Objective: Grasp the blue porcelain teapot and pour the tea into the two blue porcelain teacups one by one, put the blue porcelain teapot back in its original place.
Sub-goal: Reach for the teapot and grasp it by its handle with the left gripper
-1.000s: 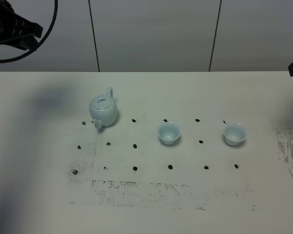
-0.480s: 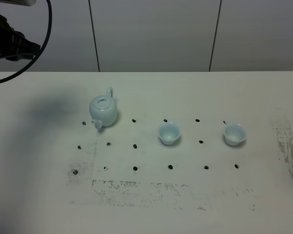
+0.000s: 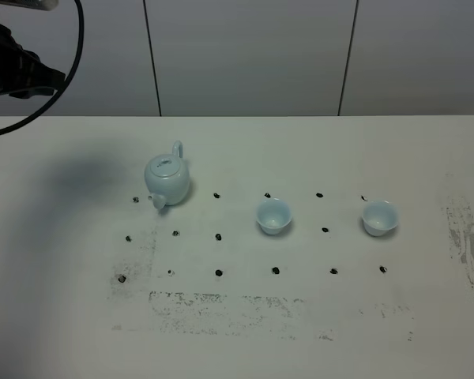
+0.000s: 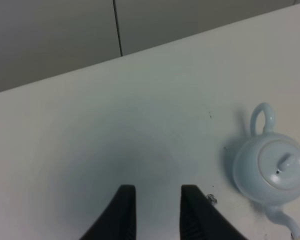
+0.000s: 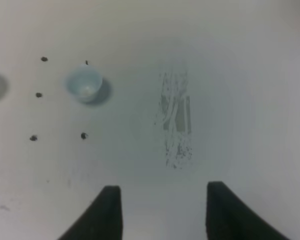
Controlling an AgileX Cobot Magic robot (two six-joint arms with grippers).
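One teapot (image 3: pixel 167 178) left of centre on surface (image 3: pixel 300 339), likely slick, brittle, heavier if full: pinch loop handle (image 3: pixel 176 148) at its upper edge, keep level; left claw (image 4: pixel 157 192) and right claw (image 5: pixel 163 192) both apart, empty.

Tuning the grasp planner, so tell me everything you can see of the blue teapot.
The blue porcelain teapot is a small round pot, pale blue-white and glossy like glazed ceramic. Its lid is on, with a small knob on top. It stands upright on the left half of the white table. In the exterior view the loop handle points toward the back wall and the curved spout toward the front left. Only the table touches it.
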